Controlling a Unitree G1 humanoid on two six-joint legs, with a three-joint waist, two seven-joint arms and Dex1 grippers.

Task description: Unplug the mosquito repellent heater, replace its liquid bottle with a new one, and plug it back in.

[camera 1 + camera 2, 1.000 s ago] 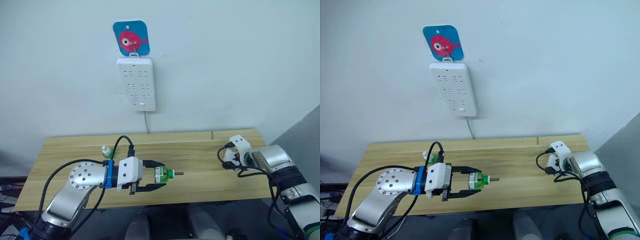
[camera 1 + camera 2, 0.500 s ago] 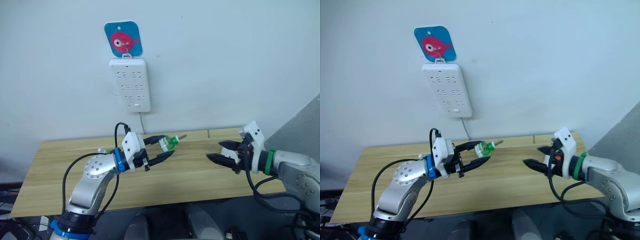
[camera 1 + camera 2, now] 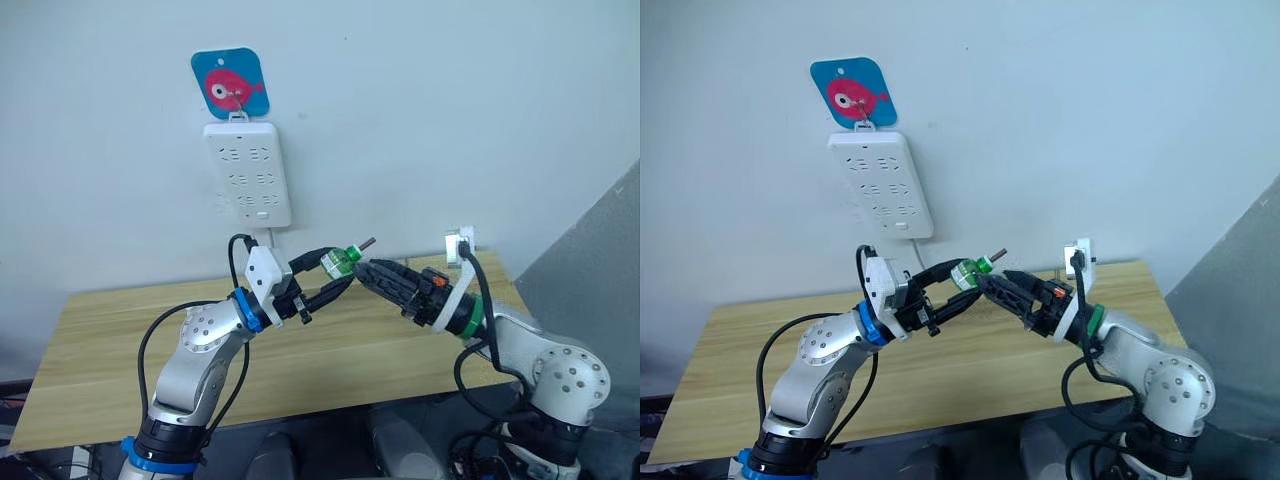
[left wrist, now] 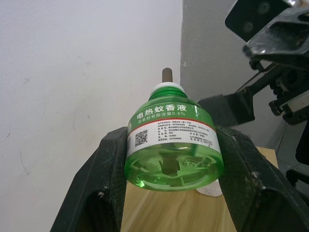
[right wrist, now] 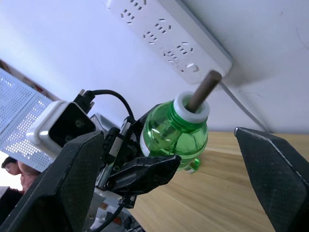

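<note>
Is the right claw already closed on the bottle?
No, the right claw is open, its fingers wide of the bottle held by the left claw.

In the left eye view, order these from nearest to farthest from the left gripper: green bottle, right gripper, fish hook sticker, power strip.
1. Green bottle, held in the left gripper.
2. Right gripper, beside it on the right.
3. Power strip, on the wall above.
4. Fish hook sticker, above the strip.

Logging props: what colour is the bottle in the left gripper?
The bottle is translucent green with a white neck and label, clearest in the left wrist view.
</note>
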